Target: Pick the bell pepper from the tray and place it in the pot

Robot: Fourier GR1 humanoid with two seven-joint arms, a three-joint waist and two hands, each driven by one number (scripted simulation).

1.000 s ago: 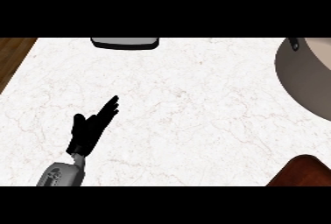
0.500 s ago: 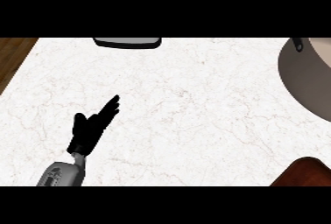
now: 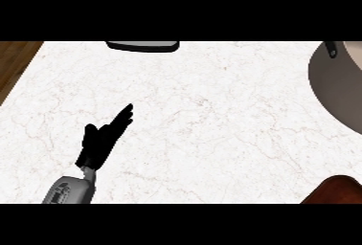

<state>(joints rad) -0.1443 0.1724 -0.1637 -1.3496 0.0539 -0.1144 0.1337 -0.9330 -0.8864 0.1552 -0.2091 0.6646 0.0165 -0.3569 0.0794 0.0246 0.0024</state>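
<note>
Bell pepper: not visible anywhere in frame, so its direction from the fingers and its long axis can't be judged. The brown curved thing at lower right (image 3: 338, 190) may be the tray's edge, can't confirm. Pot (image 3: 338, 79) is cut off at the upper right edge, dark handle at its top. Left hand (image 3: 102, 139) sits lower left on the marble counter (image 3: 212, 119), fingers straight and together, pointing toward upper right, holding nothing. Right hand not in frame. Dark object (image 3: 141, 45) at top edge, unidentifiable. No readable writing or labels.
</note>
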